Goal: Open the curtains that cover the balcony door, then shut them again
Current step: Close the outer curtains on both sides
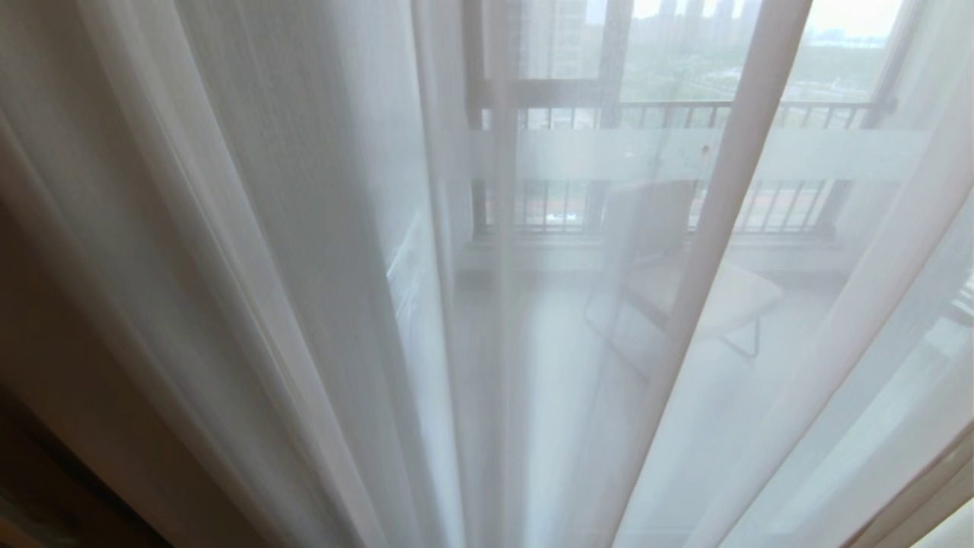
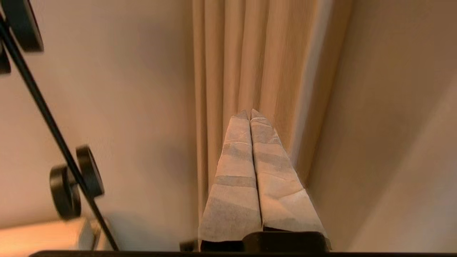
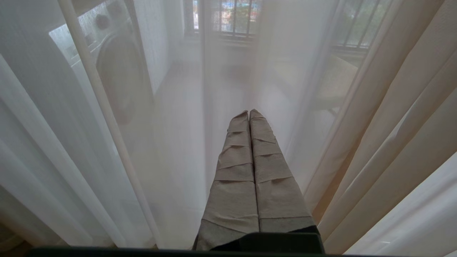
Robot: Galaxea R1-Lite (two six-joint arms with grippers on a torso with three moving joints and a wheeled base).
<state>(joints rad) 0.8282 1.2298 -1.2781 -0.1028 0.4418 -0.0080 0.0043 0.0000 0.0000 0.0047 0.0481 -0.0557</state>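
Sheers: white see-through sheers [image 1: 319, 289] hang right before your head camera in long folds, covering the whole view; they are drawn shut.
Balcony door: through the sheers you can make out the balcony door [image 1: 494, 190] with its dark frame and a frosted band [image 1: 609, 152] across the glass.
Beyond the glass: a chair [image 1: 670, 274] stands on the balcony floor, with railed windows [image 1: 685, 114] behind it; your right wrist view also shows a washing machine [image 3: 114, 71] through the fabric.
Left end effector: your left end effector [image 2: 249, 113] has its wrapped fingers pressed together with nothing between them; it points at the beige drape [image 2: 250, 71] gathered in pleats beside a plain wall [image 2: 125, 107], apart from the cloth.
Right end effector: your right end effector [image 3: 249, 113] is likewise closed and empty, pointing at the sheers, with cream drape folds [image 3: 392, 142] just beside it.
Other: a thin black rod with round black knobs [image 2: 76, 182] crosses the left wrist view.
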